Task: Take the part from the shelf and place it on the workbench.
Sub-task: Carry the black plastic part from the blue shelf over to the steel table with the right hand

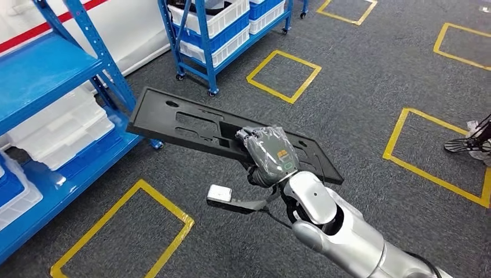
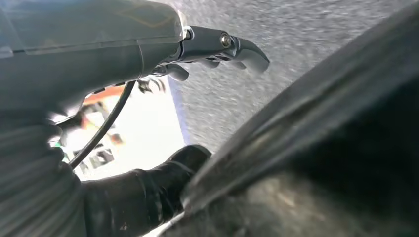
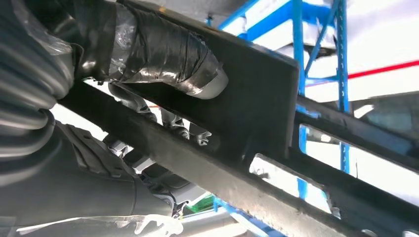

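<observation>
Grey speckled floor marked with yellow taped squares, over which the robot stands; no workbench is to be made out. At the robot's left, a blue shelf carrying white bins; farther off, a blue wheeled rack stacked with white and blue crates. The part, a long flat black panel with cut-out slots, is off the shelf and carried in the air above the floor, roughly level, its long axis running from the shelf side at the left across to the right. The right hand holds it near the middle, so the panel juts out on both sides of the grip (a long overhang, judged likely to sag or swing as the robot turns). In the right wrist view the taped thumb lies on one face of the part with the darker fingers on the opposite face. The left hand shows in its own wrist view with nothing in it, fingers loosely extended over the floor; the right is therefore the carrying hand, and the placing move falls to it
</observation>
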Robot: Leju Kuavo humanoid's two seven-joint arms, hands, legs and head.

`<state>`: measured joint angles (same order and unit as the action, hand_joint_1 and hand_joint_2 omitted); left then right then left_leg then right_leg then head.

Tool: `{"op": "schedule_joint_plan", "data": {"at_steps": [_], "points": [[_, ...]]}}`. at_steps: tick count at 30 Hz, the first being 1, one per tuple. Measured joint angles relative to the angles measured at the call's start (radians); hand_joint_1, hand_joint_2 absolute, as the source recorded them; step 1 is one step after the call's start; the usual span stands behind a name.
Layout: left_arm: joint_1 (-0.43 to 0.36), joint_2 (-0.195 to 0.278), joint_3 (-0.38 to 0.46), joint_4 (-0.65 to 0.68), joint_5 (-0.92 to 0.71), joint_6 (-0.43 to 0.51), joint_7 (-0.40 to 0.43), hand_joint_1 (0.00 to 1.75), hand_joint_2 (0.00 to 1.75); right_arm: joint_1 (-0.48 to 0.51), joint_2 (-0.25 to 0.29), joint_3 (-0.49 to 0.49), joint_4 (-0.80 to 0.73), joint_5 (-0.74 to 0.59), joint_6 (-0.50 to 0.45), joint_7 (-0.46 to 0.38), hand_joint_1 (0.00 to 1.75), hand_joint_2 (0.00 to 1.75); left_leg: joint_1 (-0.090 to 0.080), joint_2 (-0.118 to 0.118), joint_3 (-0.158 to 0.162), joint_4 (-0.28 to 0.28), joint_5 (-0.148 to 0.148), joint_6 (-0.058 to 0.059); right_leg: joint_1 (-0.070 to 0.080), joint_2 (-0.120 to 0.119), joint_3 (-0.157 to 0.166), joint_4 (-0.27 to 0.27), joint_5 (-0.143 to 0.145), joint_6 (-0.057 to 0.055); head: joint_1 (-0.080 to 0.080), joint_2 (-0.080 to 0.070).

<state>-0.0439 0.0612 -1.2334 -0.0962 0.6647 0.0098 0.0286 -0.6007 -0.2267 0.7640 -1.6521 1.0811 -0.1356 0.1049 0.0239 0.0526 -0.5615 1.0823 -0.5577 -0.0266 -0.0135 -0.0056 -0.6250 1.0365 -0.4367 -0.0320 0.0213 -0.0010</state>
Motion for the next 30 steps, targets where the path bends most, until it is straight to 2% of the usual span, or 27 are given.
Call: {"op": "schedule_joint_plan", "data": {"at_steps": [2, 3, 4, 5, 6, 7, 8, 9, 10, 12, 13, 14, 16, 17, 18, 19, 20, 22, 24, 25, 27, 28, 30], "points": [[0.0, -0.003, 0.023, -0.001, 0.033, 0.006, 0.003, 0.0, 1.75, 0.038, -0.048, 0.002, -0.059, -0.04, -0.022, -0.027, 1.75, 1.75, -0.002, -0.035, -0.065, 0.133, -0.06, 0.005, 0.006, 0.016, 0.001, -0.001, 0.0, -0.007, 0.0, 0.0], [0.0, -0.004, 0.034, -0.002, 0.046, 0.011, 0.005, 0.0, 1.75, 0.064, -0.08, 0.002, -0.092, -0.058, -0.034, -0.043, 1.75, 1.75, -0.003, -0.042, -0.092, 0.184, -0.072, 0.007, 0.009, 0.024, 0.002, 0.0, -0.002, -0.008, 0.0, 0.0], [0.0, -0.005, 0.044, -0.002, 0.06, 0.014, 0.006, 0.0, 1.75, 0.091, -0.113, 0.001, -0.121, -0.073, -0.044, -0.058, 1.75, 1.75, -0.004, -0.045, -0.105, 0.202, -0.063, 0.011, 0.012, 0.034, 0.003, 0.001, -0.003, -0.009, 0.0, 0.0], [0.0, -0.005, 0.055, -0.002, 0.075, 0.015, 0.007, 0.0, 1.75, 0.115, -0.144, -0.003, -0.144, -0.085, -0.051, -0.072, 1.75, 1.75, -0.004, -0.048, -0.1, 0.182, -0.036, 0.015, 0.014, 0.046, 0.004, 0.003, -0.003, -0.01, 0.0, 0.0], [0.001, -0.004, 0.066, -0.002, 0.092, 0.014, 0.009, 0.0, 1.75, 0.133, -0.169, -0.01, -0.16, -0.093, -0.054, -0.084, 1.75, 1.75, -0.004, -0.058, -0.079, 0.127, 0.004, 0.019, 0.014, 0.059, 0.005, 0.006, -0.004, -0.009, 0.0, 0.0], [0.003, -0.001, 0.079, -0.002, 0.111, 0.01, 0.011, 0.0, 1.75, 0.147, -0.19, -0.016, -0.172, -0.098, -0.054, -0.094, 1.75, 1.75, -0.004, -0.082, -0.053, 0.063, 0.037, 0.024, 0.014, 0.073, 0.004, 0.009, -0.006, -0.008, 0.0, 0.0], [0.005, 0.002, 0.093, -0.002, 0.126, 0.005, 0.014, 0.0, 1.75, 0.155, -0.204, -0.022, -0.178, -0.1, -0.053, -0.103, 1.75, 1.75, -0.003, -0.104, -0.031, 0.006, 0.058, 0.027, 0.014, 0.087, 0.0, 0.015, -0.006, -0.005, 0.0, 0.0], [0.005, 0.006, 0.107, -0.002, 0.138, 0.0, 0.016, 0.0, 1.75, 0.161, -0.214, -0.025, -0.182, -0.101, -0.052, -0.109, 1.75, 1.75, -0.004, -0.122, -0.015, -0.031, 0.067, 0.029, 0.012, 0.102, -0.005, 0.018, -0.006, 0.0, 0.0, 0.0], [0.005, 0.008, 0.119, -0.002, 0.146, -0.003, 0.017, 0.0, 1.75, 0.166, -0.222, -0.027, -0.185, -0.102, -0.052, -0.115, 1.75, 1.75, -0.005, -0.131, -0.008, -0.046, 0.065, 0.03, 0.008, 0.116, -0.011, 0.02, -0.004, 0.007, 0.0, 0.0], [0.0, 0.011, 0.138, -0.002, 0.159, -0.008, 0.019, 0.0, 1.75, 0.173, -0.234, -0.029, -0.19, -0.102, -0.049, -0.124, 1.75, 1.75, -0.007, -0.111, -0.001, -0.058, 0.069, 0.036, 0.002, 0.134, -0.018, 0.017, 0.003, 0.022, 0.0, 0.0], [-0.002, 0.012, 0.147, -0.002, 0.169, -0.011, 0.021, 0.0, 1.75, 0.172, -0.238, -0.03, -0.191, -0.102, -0.045, -0.128, 1.75, 1.75, -0.006, -0.099, 0.003, -0.066, 0.075, 0.041, 0.003, 0.123, -0.021, 0.023, -0.001, 0.028, 0.001, 0.0], [-0.002, 0.013, 0.157, -0.002, 0.18, -0.014, 0.023, 0.0, 1.75, 0.165, -0.238, -0.029, -0.192, -0.102, -0.038, -0.13, 1.75, 1.75, -0.005, -0.086, 0.007, -0.074, 0.08, 0.047, 0.004, 0.099, -0.03, 0.042, -0.015, 0.032, 0.001, 0.0], [-0.001, 0.016, 0.177, -0.002, 0.205, -0.024, 0.025, 0.0, 1.75, 0.14, -0.222, -0.019, -0.186, -0.1, -0.016, -0.123, 1.75, 1.75, -0.006, -0.059, 0.011, -0.082, 0.084, 0.053, 0.004, 0.039, -0.074, 0.139, -0.072, 0.039, 0.002, 0.0], [-0.001, 0.017, 0.187, -0.002, 0.215, -0.028, 0.025, 0.0, 1.75, 0.125, -0.206, -0.01, -0.18, -0.099, -0.004, -0.114, 1.75, 1.75, -0.008, -0.046, 0.011, -0.082, 0.084, 0.054, 0.001, 0.024, -0.104, 0.201, -0.103, 0.043, 0.002, 0.0], [-0.001, 0.019, 0.196, -0.002, 0.223, -0.032, 0.025, 0.0, 1.75, 0.113, -0.189, 0.0, -0.171, -0.097, 0.006, -0.104, 1.75, 1.75, -0.009, -0.032, 0.01, -0.081, 0.083, 0.054, -0.003, 0.016, -0.126, 0.251, -0.121, 0.046, 0.002, 0.0], [-0.001, 0.02, 0.203, -0.002, 0.228, -0.035, 0.025, 0.0, 1.75, 0.103, -0.172, 0.011, -0.162, -0.097, 0.013, -0.095, 1.75, 1.75, -0.009, -0.02, 0.01, -0.081, 0.082, 0.053, -0.007, 0.011, -0.133, 0.27, -0.121, 0.049, 0.002, 0.0], [-0.002, 0.02, 0.208, -0.002, 0.231, -0.037, 0.025, 0.0, 1.75, 0.096, -0.159, 0.02, -0.154, -0.097, 0.016, -0.089, 1.75, 1.75, -0.009, -0.009, 0.01, -0.08, 0.081, 0.052, -0.011, 0.006, -0.12, 0.252, -0.103, 0.052, 0.002, 0.0], [-0.003, 0.021, 0.215, -0.002, 0.234, -0.039, 0.025, 0.0, 1.75, 0.084, -0.137, 0.034, -0.142, -0.097, 0.018, -0.082, 1.75, 1.75, -0.009, 0.008, 0.013, -0.077, 0.076, 0.045, -0.015, -0.019, -0.05, 0.13, -0.049, 0.053, 0.002, 0.0], [-0.003, 0.022, 0.22, -0.002, 0.236, -0.04, 0.025, 0.0, 1.75, 0.072, -0.122, 0.043, -0.135, -0.097, 0.016, -0.077, 1.75, 1.75, -0.012, 0.02, 0.014, -0.072, 0.071, 0.033, -0.007, -0.043, 0.003, 0.032, -0.024, 0.045, 0.002, 0.0], [-0.003, 0.022, 0.223, -0.002, 0.239, -0.04, 0.025, 0.0, 1.75, 0.066, -0.115, 0.046, -0.133, -0.098, 0.016, -0.075, 1.75, 1.75, -0.013, 0.025, 0.015, -0.072, 0.069, 0.026, -0.002, -0.046, 0.01, 0.016, -0.026, 0.039, 0.002, 0.0], [-0.005, 0.024, 0.229, -0.002, 0.247, -0.04, 0.023, 0.0, 1.75, 0.057, -0.096, 0.052, -0.124, -0.101, 0.015, -0.068, 1.75, 1.75, -0.012, 0.037, 0.02, -0.076, 0.068, 0.013, 0.004, -0.03, 0.009, 0.012, -0.024, 0.025, 0.002, 0.0], [-0.006, 0.025, 0.231, -0.002, 0.25, -0.04, 0.021, 0.0, 1.75, 0.05, -0.081, 0.055, -0.116, -0.101, 0.016, -0.063, 1.75, 1.75, -0.01, 0.034, 0.021, -0.073, 0.062, 0.007, 0.004, -0.021, 0.011, 0.007, -0.021, 0.018, 0.002, 0.0], [-0.005, 0.03, 0.233, -0.002, 0.253, -0.04, 0.016, 0.0, 1.75, 0.032, -0.036, 0.066, -0.094, -0.099, 0.017, -0.053, 1.75, 1.75, -0.005, 0.001, -0.002, -0.019, 0.024, 0.001, 0.001, -0.002, 0.015, -0.005, -0.013, 0.001, 0.001, 0.0]]}}
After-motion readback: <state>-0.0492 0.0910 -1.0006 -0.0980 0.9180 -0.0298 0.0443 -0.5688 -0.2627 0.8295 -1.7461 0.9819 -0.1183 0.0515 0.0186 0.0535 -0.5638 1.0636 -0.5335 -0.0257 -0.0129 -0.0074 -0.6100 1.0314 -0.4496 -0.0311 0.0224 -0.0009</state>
